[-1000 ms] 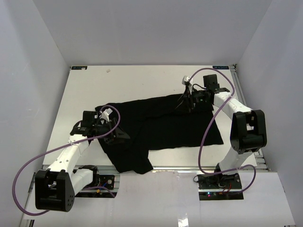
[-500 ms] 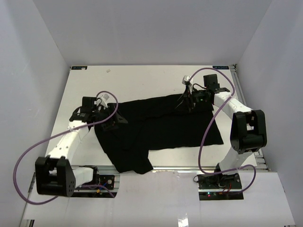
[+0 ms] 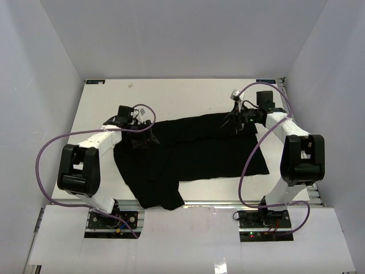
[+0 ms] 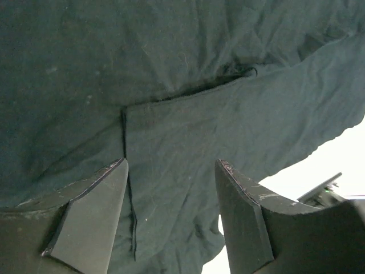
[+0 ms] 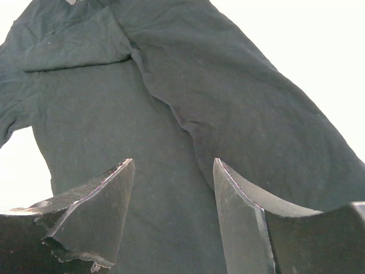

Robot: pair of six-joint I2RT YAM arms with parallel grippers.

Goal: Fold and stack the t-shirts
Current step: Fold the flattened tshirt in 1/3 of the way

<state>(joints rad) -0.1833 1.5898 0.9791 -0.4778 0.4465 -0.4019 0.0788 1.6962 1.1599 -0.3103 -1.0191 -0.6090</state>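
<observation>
A plain black t-shirt (image 3: pixel 199 151) lies spread and rumpled across the white table (image 3: pixel 171 97), one part trailing toward the near edge. My left gripper (image 3: pixel 142 135) hovers over the shirt's far-left corner. In the left wrist view it (image 4: pixel 171 165) is open, with a folded flap and seam of the shirt (image 4: pixel 199 85) below the jaws and nothing between them. My right gripper (image 3: pixel 233 121) is over the shirt's far-right corner. In the right wrist view it (image 5: pixel 174 162) is open above the flat fabric (image 5: pixel 114 114), gripping nothing.
White walls close in the table on the left, back and right. Purple cables (image 3: pixel 43 162) loop off both arms, the right one (image 3: pixel 246 165) hanging over the shirt's right edge. Bare table shows beyond the shirt at the back and left.
My left arm swung from the shirt's near-left side to its far-left corner, its jaws spreading wider on the way. My right gripper shifted slightly right and back, still open.
</observation>
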